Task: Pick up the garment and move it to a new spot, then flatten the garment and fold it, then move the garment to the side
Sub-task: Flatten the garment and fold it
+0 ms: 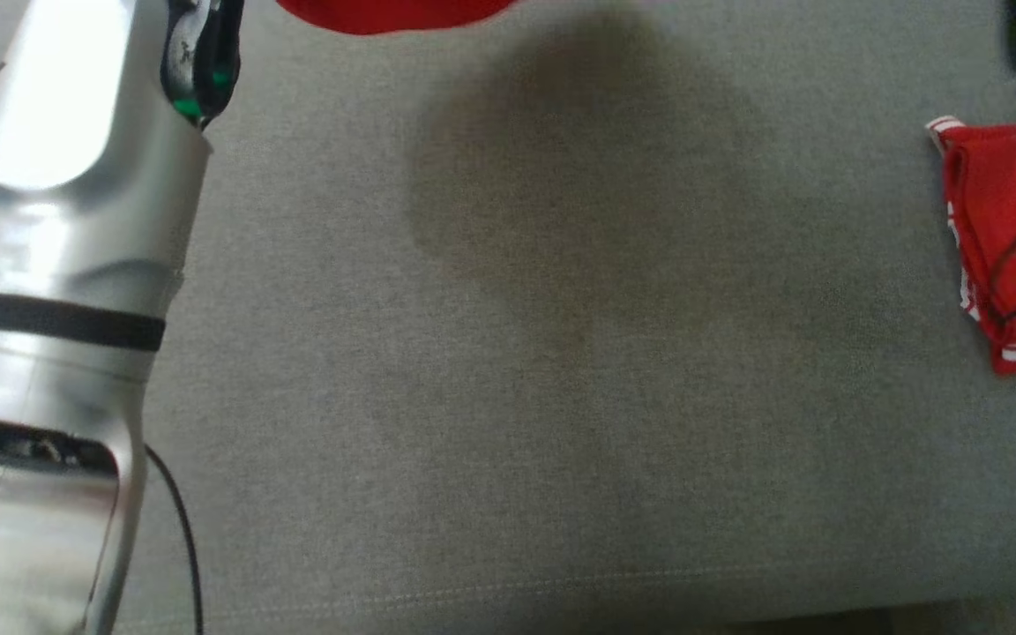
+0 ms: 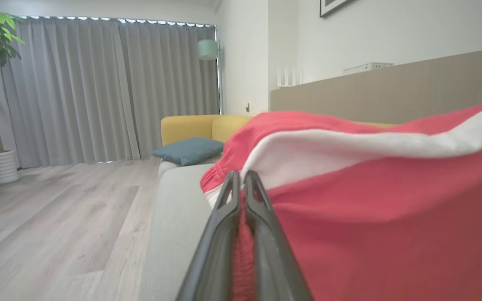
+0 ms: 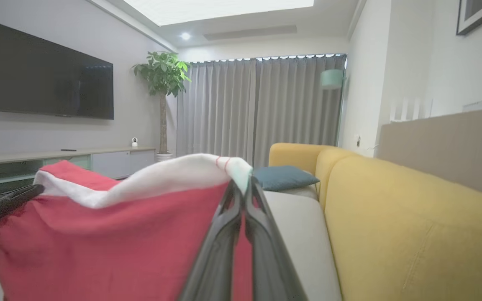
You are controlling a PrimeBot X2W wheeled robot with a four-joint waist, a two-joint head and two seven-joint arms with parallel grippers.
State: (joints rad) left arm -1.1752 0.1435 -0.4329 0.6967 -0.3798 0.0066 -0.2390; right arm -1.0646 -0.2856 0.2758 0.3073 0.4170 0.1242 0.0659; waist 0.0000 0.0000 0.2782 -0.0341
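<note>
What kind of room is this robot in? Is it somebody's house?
Most likely a living room in a home. There is a yellow sofa with a blue cushion, a big television above a low cabinet, and a tall potted plant beside long grey curtains.

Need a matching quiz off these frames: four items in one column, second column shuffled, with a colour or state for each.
Column one:
1. left hand
2. cushion
3. sofa backrest
4. curtains

Column two:
A. grey
B. clamped shut on the garment
C. yellow
D. teal

Pairs: 1-B, 2-D, 3-C, 4-A
</note>
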